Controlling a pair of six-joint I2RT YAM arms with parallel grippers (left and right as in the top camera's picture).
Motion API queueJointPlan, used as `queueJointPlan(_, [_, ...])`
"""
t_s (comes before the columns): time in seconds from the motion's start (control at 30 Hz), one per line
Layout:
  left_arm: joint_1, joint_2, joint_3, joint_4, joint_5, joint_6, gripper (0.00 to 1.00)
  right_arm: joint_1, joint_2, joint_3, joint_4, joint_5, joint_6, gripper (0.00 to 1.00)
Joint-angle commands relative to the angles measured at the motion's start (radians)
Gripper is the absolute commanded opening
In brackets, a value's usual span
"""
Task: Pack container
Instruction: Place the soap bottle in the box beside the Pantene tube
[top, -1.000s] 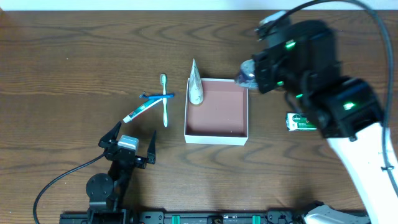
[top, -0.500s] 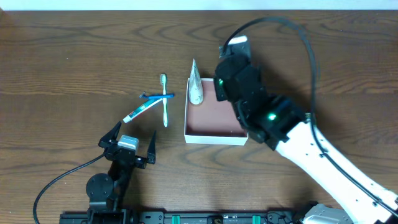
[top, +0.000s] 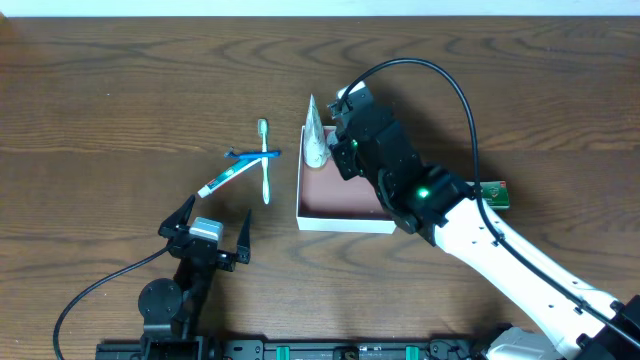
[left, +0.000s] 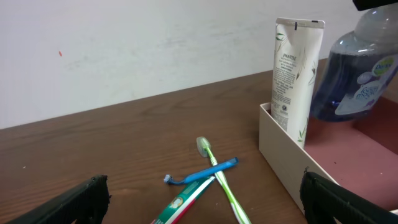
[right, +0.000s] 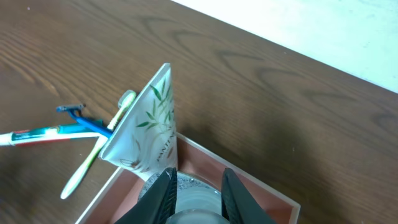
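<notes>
The container (top: 345, 222), a shallow white-walled box with a reddish-brown floor, sits mid-table; it also shows in the left wrist view (left: 283, 163) and the right wrist view (right: 205, 155). A white Pantene tube (top: 314, 132) stands upright in its far-left corner, seen too in the left wrist view (left: 296, 68) and the right wrist view (right: 147, 124). My right gripper (right: 198, 183) is shut on a bottle of blue liquid (left: 357, 65), holding it over the container beside the tube (right: 196, 202). My left gripper (top: 208, 226) is open and empty near the front edge.
A green toothbrush (top: 265, 160), a blue razor (top: 250, 154) and a toothpaste tube (top: 226, 178) lie crossed left of the container; they also show in the left wrist view (left: 217, 177). A small green packet (top: 494, 193) lies right of the container, partly under my right arm.
My right arm has swung left from the container's right side with the blue bottle, bringing it over the container's far-left part next to the white tube. The left arm has not moved.
</notes>
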Motion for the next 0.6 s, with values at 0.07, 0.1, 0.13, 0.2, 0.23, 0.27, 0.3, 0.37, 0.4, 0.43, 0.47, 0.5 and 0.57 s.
queueJointPlan(0.07, [0.004,-0.006,-0.018,-0.035,0.003,-0.001,0.98,-0.04,0.058,0.012,0.029,-0.06,-0.057,0.18])
queueJointPlan(0.1, [0.004,-0.006,-0.018,-0.035,0.003,-0.001,0.98,-0.045,0.067,0.012,0.031,-0.064,-0.056,0.18])
queueJointPlan(0.13, [0.004,-0.006,-0.018,-0.035,0.003,-0.001,0.98,-0.048,0.076,0.012,0.034,-0.073,-0.056,0.18])
queueJointPlan(0.2, [0.004,-0.006,-0.018,-0.035,0.003,-0.001,0.98,-0.05,0.09,0.012,0.045,-0.08,-0.056,0.18])
queueJointPlan(0.23, [0.004,-0.006,-0.018,-0.035,0.003,-0.001,0.98,-0.05,0.098,0.012,0.052,-0.079,-0.057,0.18])
queueJointPlan(0.27, [0.004,-0.006,-0.018,-0.035,0.003,-0.001,0.98,-0.05,0.105,0.012,0.059,-0.079,-0.057,0.17])
queueJointPlan(0.3, [0.004,-0.006,-0.018,-0.035,0.003,-0.001,0.98,-0.05,0.112,0.012,0.067,-0.079,-0.06,0.18])
queueJointPlan(0.37, [0.004,-0.006,-0.018,-0.035,0.003,-0.001,0.98,-0.05,0.124,0.012,0.079,-0.079,-0.061,0.17])
queueJointPlan(0.4, [0.004,-0.006,-0.018,-0.035,0.003,-0.001,0.98,-0.05,0.132,0.012,0.084,-0.079,-0.061,0.17])
queueJointPlan(0.43, [0.004,-0.006,-0.018,-0.035,0.003,-0.001,0.98,-0.05,0.14,0.012,0.089,-0.08,-0.06,0.17])
queueJointPlan(0.47, [0.004,-0.006,-0.018,-0.035,0.003,-0.001,0.98,-0.05,0.148,0.012,0.094,-0.079,-0.061,0.16])
queueJointPlan(0.5, [0.004,-0.006,-0.018,-0.035,0.003,-0.001,0.98,-0.05,0.153,0.012,0.098,-0.079,-0.06,0.17])
queueJointPlan(0.57, [0.004,-0.006,-0.018,-0.035,0.003,-0.001,0.98,-0.05,0.173,0.012,0.116,-0.079,-0.061,0.16])
